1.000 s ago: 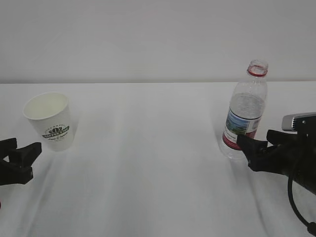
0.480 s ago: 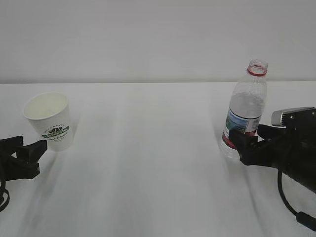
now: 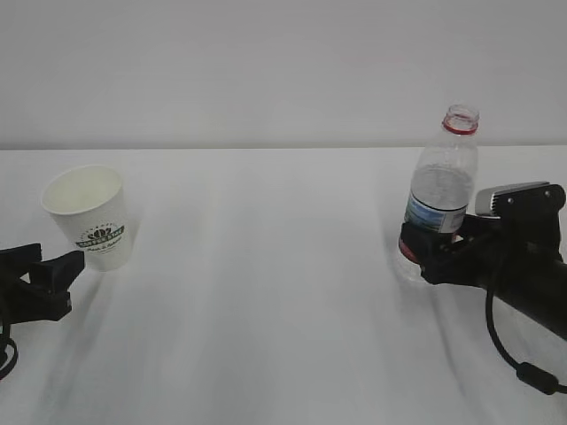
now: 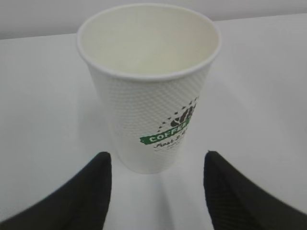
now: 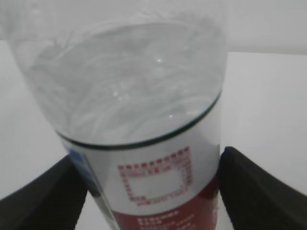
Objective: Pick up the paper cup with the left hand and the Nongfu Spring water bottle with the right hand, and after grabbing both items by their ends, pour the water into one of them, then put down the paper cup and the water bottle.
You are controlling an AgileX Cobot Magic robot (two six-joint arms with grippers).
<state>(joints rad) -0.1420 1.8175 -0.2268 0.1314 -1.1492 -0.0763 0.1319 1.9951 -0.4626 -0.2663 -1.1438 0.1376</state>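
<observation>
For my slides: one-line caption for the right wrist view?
Open right tool straddling the Nongfu Spring water bottle at its label, fingers on either side.

Exterior view facing 12 o'clock across table [image 3: 266, 292] from a low slant, left wrist view close on cup [image 4: 148, 86], right wrist view closer on bottle [image 5: 129, 115], both shared with exterior

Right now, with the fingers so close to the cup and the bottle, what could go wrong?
The water bottle has no cap and is tall. The right fingers straddle its lower label, so a sideways bump or a low grip might tip it and spill water.

The paper cup looks empty and light. The left fingers are open just short of its base, so a finger that catches the wall could push the cup away or knock it over.
</observation>
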